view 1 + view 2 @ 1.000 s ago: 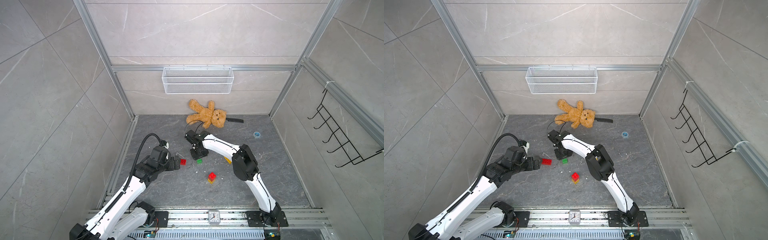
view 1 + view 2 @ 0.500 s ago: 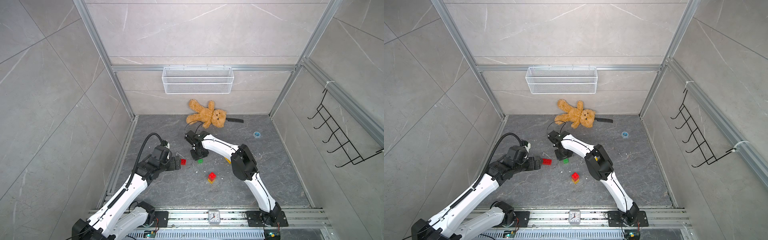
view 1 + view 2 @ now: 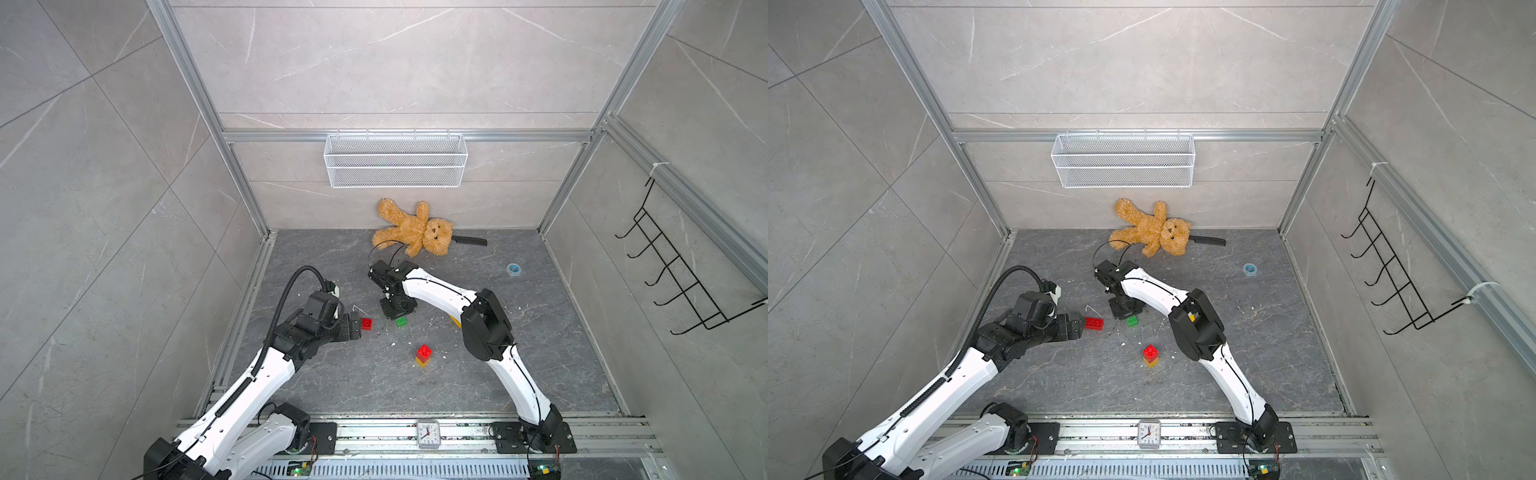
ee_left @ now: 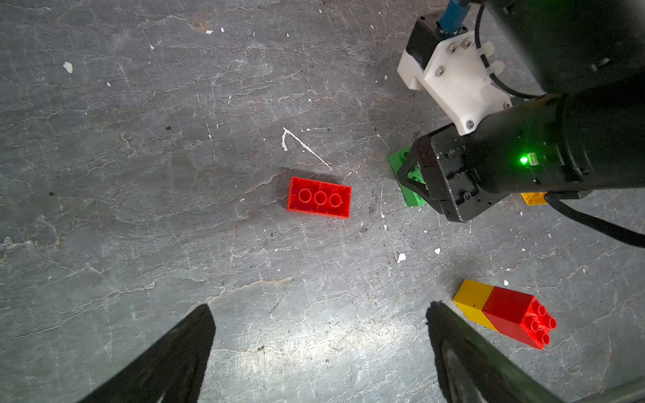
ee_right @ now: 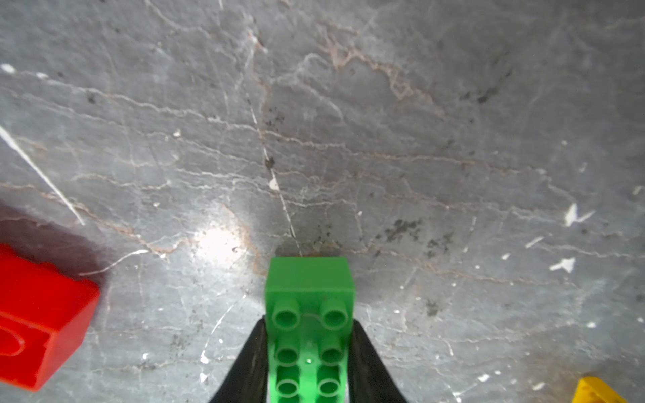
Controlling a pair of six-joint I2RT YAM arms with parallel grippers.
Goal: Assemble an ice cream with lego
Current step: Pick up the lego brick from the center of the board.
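Green brick (image 5: 309,279) lengthwise in right tool (image 5: 309,322)

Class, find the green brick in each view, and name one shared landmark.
Top view: green brick mid-floor, under the right gripper.
Top view: green brick, same place.
Left wrist: green brick half hidden by that gripper.
Right wrist: green brick between the fingers.
Landmark: loose red brick.

Right claw (image 5: 309,322) tighter against both sides of green brick (image 5: 309,279) at frame centre; left claw (image 4: 319,308) still open by red brick (image 4: 319,197).
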